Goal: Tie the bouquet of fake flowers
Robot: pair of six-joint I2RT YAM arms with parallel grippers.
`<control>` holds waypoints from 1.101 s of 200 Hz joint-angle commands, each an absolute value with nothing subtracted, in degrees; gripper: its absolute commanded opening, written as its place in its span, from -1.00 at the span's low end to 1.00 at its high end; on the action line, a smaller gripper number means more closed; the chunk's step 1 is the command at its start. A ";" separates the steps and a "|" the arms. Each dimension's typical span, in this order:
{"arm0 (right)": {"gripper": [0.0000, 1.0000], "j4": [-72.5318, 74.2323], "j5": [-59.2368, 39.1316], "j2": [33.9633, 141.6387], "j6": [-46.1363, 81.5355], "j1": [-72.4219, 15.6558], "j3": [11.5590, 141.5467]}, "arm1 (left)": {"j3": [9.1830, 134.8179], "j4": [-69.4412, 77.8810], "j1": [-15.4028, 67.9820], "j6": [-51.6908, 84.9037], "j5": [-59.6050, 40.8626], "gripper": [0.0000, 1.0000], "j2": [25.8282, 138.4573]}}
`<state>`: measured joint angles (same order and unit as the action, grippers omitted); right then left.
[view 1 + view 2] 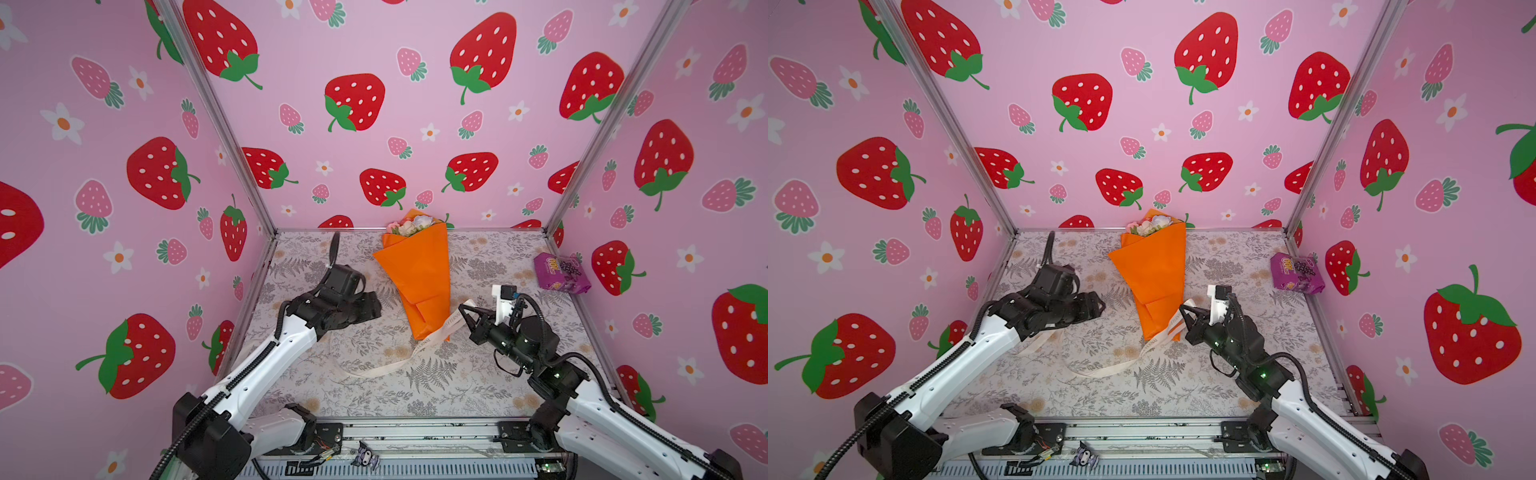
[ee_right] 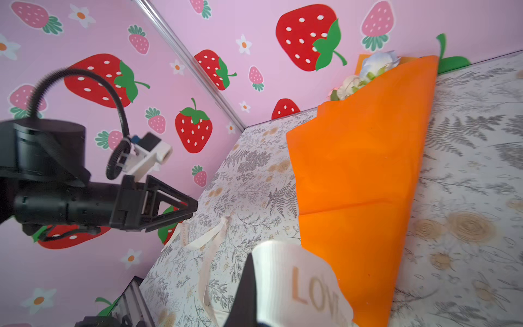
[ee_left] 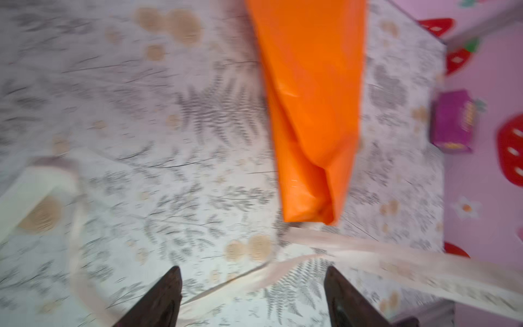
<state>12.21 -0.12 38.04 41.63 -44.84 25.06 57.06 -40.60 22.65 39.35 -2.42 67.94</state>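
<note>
Right of centre, the right pincer (image 1: 463,309) is clenching the cream ribbon (image 1: 446,323) beside the bouquet of fake flowers' (image 1: 415,270) base, seemingly for wrapping, while the left pincer (image 3: 252,279) is hanging released.

The bouquet of fake flowers (image 1: 415,274) has glossy, smooth orange paper; the ribbon (image 2: 285,271) is ribbed cloth; upper-left corner post (image 1: 222,124) is bare metal.
</note>
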 commanded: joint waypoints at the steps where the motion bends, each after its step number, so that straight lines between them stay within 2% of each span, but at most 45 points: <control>1: -1.00 3.04 9.54 33.27 40.63 -45.05 25.63 | 51.74 -46.88 15.46 41.24 1.22 0.64 66.89; 10: -1.00 0.24 12.87 31.77 39.96 -45.02 26.80 | 50.50 -46.19 11.97 41.08 0.79 0.66 67.25; 47: -1.00 -18.56 36.90 29.86 40.61 -43.96 36.31 | 47.92 -41.30 1.14 41.62 -6.69 0.67 72.46; 82: -1.00 -27.53 43.43 37.81 33.63 -37.93 45.52 | 48.79 -39.54 -0.13 40.80 -5.22 0.68 75.32; 102: -1.00 -37.03 51.94 44.91 33.87 -34.75 52.14 | 48.86 -39.39 -0.67 40.35 -3.70 0.68 77.25; 123: -1.00 -35.60 57.14 47.55 26.49 -29.33 53.35 | 47.63 -38.80 -1.05 40.91 -4.41 0.67 78.44; 147: -1.00 -30.78 44.21 48.60 21.08 -14.78 52.95 | 45.36 -36.86 -1.11 41.42 -5.79 0.66 77.30; 169: -1.00 -27.69 26.96 51.78 17.64 -1.52 50.94 | 44.33 -36.27 -1.14 41.48 -5.22 0.68 76.46; 180: -1.00 -28.45 17.04 56.65 18.57 3.31 50.24 | 43.88 -35.73 -1.31 41.53 -5.04 0.68 76.86; 193: -0.84 -27.16 8.55 60.87 19.39 6.01 47.46 | 43.77 -34.99 -1.66 41.50 -5.74 0.68 77.96; 209: -0.56 -25.04 6.78 64.41 21.59 7.21 44.20 | 43.86 -34.35 -1.97 41.70 -5.71 0.68 79.22; 220: -0.46 -23.95 2.28 65.94 21.39 7.73 44.64 | 43.63 -33.25 -2.31 41.89 -6.48 0.67 79.91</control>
<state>-25.08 16.32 63.09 21.69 6.57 46.54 44.05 -35.09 -1.48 40.71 -5.67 78.43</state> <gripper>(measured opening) 0.231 0.837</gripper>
